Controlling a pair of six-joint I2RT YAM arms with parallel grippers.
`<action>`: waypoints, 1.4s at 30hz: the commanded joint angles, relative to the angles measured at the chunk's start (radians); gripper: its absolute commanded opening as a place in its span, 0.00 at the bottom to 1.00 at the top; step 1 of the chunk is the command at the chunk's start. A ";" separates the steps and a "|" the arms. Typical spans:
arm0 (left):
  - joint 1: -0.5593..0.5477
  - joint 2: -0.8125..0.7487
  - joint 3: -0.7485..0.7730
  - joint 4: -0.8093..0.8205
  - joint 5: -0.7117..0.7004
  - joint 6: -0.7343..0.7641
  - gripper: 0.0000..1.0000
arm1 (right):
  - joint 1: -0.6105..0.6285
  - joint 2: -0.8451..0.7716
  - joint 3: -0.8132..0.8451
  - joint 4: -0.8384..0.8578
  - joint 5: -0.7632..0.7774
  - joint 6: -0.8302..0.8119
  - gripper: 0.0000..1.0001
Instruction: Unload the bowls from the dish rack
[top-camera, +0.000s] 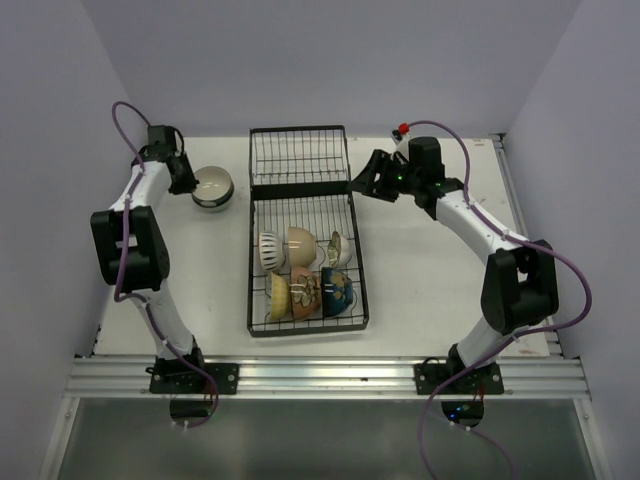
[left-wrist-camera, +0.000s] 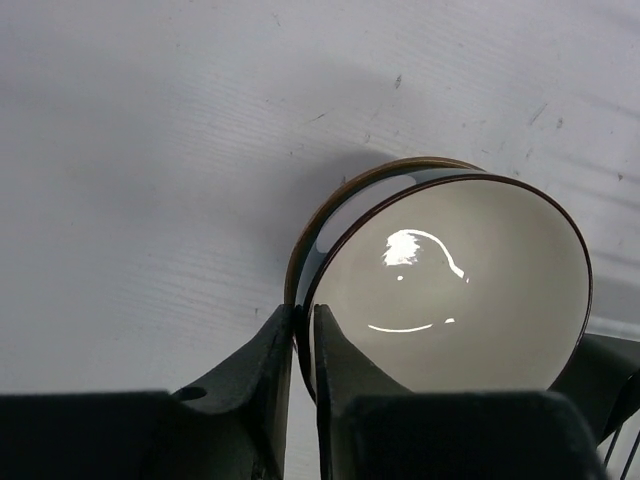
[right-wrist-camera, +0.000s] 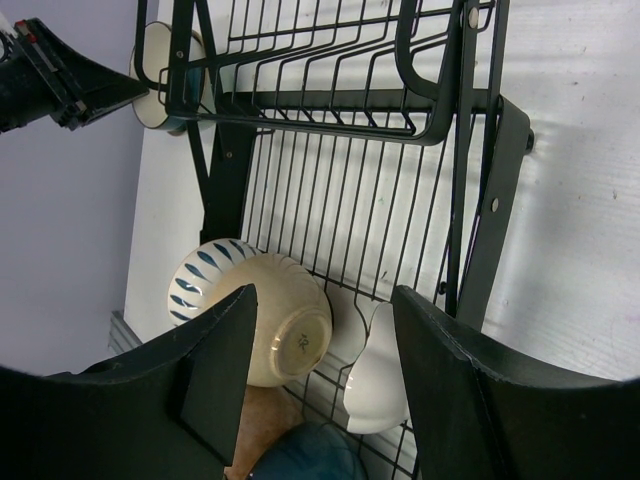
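The black wire dish rack (top-camera: 357, 270) lies in the middle of the table, and its near section holds several bowls standing on edge. Among them are a cream bowl (right-wrist-camera: 290, 335), a blue-patterned white one (right-wrist-camera: 198, 275) and a small white one (right-wrist-camera: 380, 385). A dark-rimmed bowl with a pale inside (top-camera: 213, 187) (left-wrist-camera: 450, 290) rests on the table left of the rack. My left gripper (top-camera: 190, 183) (left-wrist-camera: 303, 315) is shut on its rim, one finger inside and one outside. My right gripper (top-camera: 362, 183) (right-wrist-camera: 322, 300) hovers open over the rack's right side, behind the cream and white bowls, touching nothing.
The rack's far section (top-camera: 298, 155) holds no bowls. White table surface (top-camera: 430, 270) stretches to the right of the rack. Lavender walls close in the table on the left, back and right. The left arm's fingers (right-wrist-camera: 60, 75) show at the top left of the right wrist view.
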 joint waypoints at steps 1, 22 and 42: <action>0.012 -0.002 0.008 0.037 0.018 -0.004 0.20 | -0.005 -0.021 0.016 0.001 -0.025 -0.015 0.61; 0.012 -0.426 -0.260 0.178 0.145 -0.019 0.77 | -0.005 -0.027 0.087 -0.111 -0.019 -0.045 0.67; -0.180 -0.865 -0.666 0.280 0.543 -0.114 0.77 | -0.003 -0.068 0.045 -0.157 0.022 -0.096 0.69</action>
